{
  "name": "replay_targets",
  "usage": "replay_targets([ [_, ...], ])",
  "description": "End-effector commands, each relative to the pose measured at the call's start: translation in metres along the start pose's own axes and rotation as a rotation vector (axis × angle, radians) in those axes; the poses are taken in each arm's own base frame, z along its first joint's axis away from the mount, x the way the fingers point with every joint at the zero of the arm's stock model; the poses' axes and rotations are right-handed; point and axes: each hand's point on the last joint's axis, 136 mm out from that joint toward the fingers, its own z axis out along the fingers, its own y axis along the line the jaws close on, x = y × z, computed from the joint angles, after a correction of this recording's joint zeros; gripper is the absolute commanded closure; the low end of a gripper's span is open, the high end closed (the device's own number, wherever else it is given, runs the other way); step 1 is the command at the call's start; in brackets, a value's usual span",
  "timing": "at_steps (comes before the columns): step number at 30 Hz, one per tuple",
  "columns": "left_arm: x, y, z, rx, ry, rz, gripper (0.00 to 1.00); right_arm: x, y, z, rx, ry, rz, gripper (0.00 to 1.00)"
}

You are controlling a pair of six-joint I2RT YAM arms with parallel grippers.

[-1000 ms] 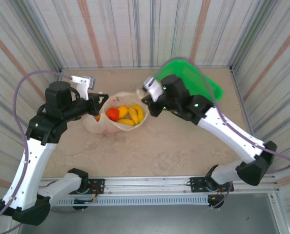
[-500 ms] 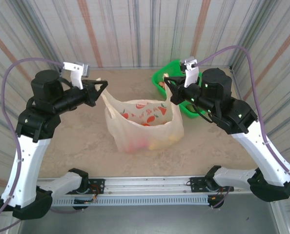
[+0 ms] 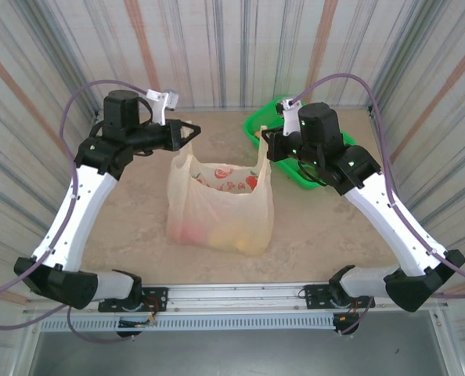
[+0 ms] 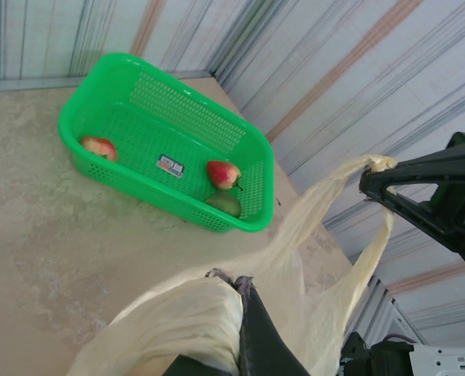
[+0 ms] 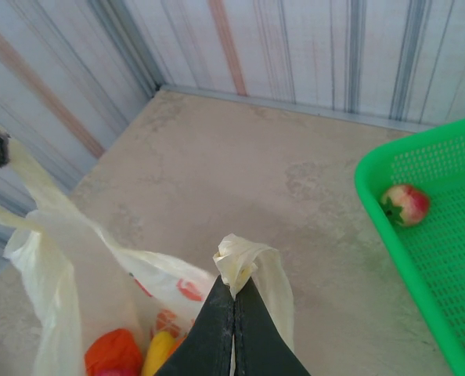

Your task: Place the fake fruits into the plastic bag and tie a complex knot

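Pinching one handle (image 5: 236,262) each, at 11 and 1 o'clock, left jaws and right jaws hold the plastic bag (image 3: 217,207) of fake fruits (image 5: 111,352) upright at the centre of the tabletop (image 3: 334,235), seemingly ready for crossing handles into the knot.

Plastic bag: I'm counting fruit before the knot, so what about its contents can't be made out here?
- Top view: fruits in the plastic bag are pink and yellow smears behind the film; number unclear.
- Right wrist view: bag mouth cut off by the bottom edge and partly hidden by the right tool.
- Top view: green basket partly hidden by the right arm.
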Motion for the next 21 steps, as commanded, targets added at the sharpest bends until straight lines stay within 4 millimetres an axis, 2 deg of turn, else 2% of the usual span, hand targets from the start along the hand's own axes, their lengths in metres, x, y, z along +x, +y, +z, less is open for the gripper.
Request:
replay_targets([
  [1,-0.012,-0.027,-0.02,0.083,-0.087,0.1,0.96,-0.011,0.008,-0.007,-0.062,-0.035,0.007,0.99],
  [4,-0.011,-0.027,-0.023,0.078,-0.11,0.119,0.98,-0.013,0.004,-0.006,-0.077,-0.024,0.006,0.98],
  [9,-0.022,-0.043,-0.035,0.114,-0.163,0.135,1.0,-0.025,-0.005,-0.009,-0.072,-0.011,0.017,0.98],
  [14,-0.027,-0.06,-0.047,0.143,-0.208,0.165,1.0,-0.035,0.001,-0.011,-0.104,-0.012,0.017,0.99],
  [17,-0.014,-0.064,-0.043,0.165,-0.199,0.197,1.0,-0.032,0.011,-0.007,-0.169,0.01,0.017,0.99],
  [19,0.002,-0.069,-0.033,0.208,-0.156,0.244,0.96,-0.026,0.021,-0.003,-0.236,0.05,0.015,0.99],
  [21,0.013,-0.064,-0.025,0.195,-0.139,0.277,0.94,-0.023,0.024,0.001,-0.259,0.071,0.017,0.99],
])
